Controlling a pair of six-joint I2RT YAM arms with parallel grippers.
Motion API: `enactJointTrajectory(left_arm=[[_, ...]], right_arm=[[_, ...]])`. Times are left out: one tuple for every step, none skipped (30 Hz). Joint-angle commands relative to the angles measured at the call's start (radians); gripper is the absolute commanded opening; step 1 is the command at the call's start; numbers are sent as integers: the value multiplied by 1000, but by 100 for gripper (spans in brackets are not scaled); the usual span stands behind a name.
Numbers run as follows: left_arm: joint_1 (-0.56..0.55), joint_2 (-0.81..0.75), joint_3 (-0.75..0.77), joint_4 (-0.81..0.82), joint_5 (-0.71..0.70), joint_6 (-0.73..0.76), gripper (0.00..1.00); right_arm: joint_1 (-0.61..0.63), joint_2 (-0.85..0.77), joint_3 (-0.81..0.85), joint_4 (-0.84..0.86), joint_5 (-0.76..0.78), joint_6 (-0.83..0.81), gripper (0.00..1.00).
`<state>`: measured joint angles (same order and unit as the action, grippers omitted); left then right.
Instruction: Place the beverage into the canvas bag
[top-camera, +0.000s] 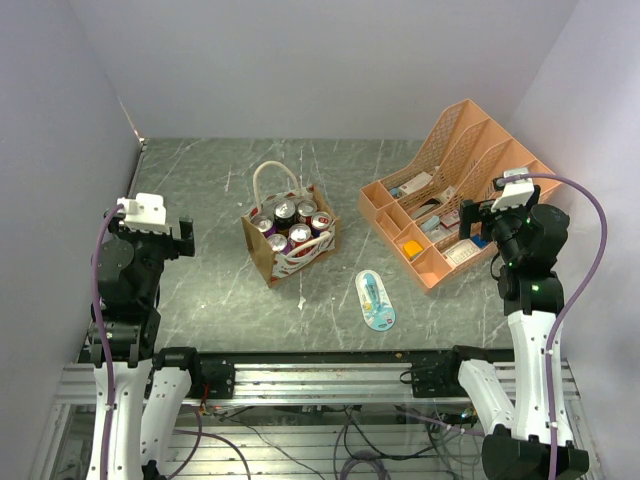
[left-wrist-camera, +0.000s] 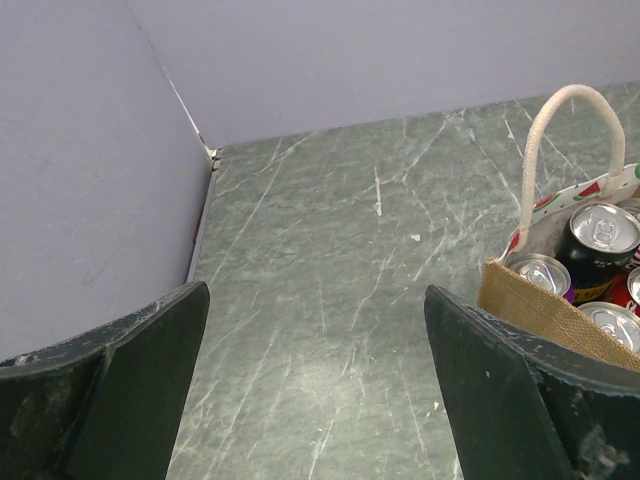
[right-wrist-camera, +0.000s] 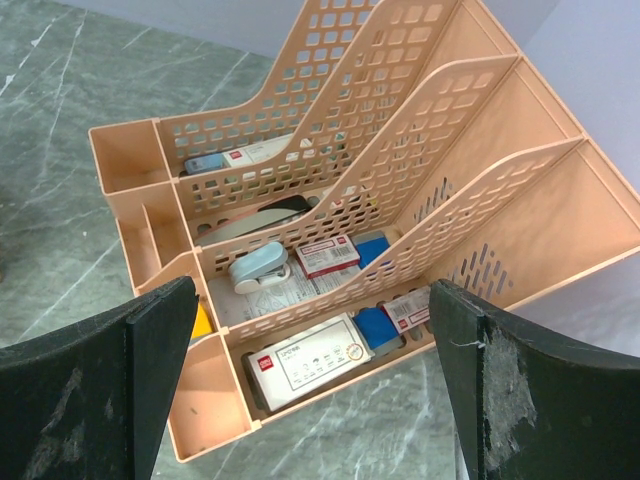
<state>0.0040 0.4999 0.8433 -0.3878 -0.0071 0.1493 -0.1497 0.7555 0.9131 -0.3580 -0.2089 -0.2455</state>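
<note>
Canvas bag (top-camera: 259, 252) stands upright near the middle of the surface (top-camera: 200, 290), slightly toward the left edge. Tan cloth, red fruit print along the rim, white looped handle (top-camera: 275, 175) standing up at the far side. Several drink cans (top-camera: 285, 213) packed upright inside, tops showing. From the left wrist view the bag's woven wall (left-wrist-camera: 540, 310) and can tops (left-wrist-camera: 598, 235) sit at the right margin.

Left tool (left-wrist-camera: 315, 330): raised by the left edge, jaws spread wide, nothing between them, bare surface below, well apart from the bag.

Right tool (right-wrist-camera: 312, 300): raised by the right edge, jaws likewise spread wide and holding nothing, hanging above the orange mesh organizer (right-wrist-camera: 400, 60).

Organizer (top-camera: 455, 140) sits toward the far right corner; its compartments hold small boxes and a stapler (right-wrist-camera: 258, 268).

Flat oblong packet (top-camera: 375, 300), pale blue and white, lies toward the near edge, between bag and organizer, touching neither.
</note>
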Motion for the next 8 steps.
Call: enactJointTrajectory(left_arm=[[11, 7, 19, 5, 18, 2, 99], [11, 8, 18, 5, 19, 1, 99], [11, 9, 18, 6, 19, 2, 99], [11, 8, 17, 6, 18, 3, 99], [11, 8, 17, 7, 18, 3, 99], [13, 8, 16, 7, 19, 3, 99], [14, 9, 17, 7, 18, 3, 99], [14, 7, 16, 7, 19, 3, 99]], right_arm=[[2, -4, 1, 4, 20, -9, 100], [2, -4, 1, 5, 21, -8, 100], [5, -5, 1, 5, 25, -9, 100], [7, -5, 1, 5, 30, -9, 100], [8, -7, 0, 5, 32, -9, 100], [9, -6, 1, 6, 32, -9, 100], [9, -5, 1, 6, 31, -9, 100], [10, -5, 3, 5, 33, -7, 100]])
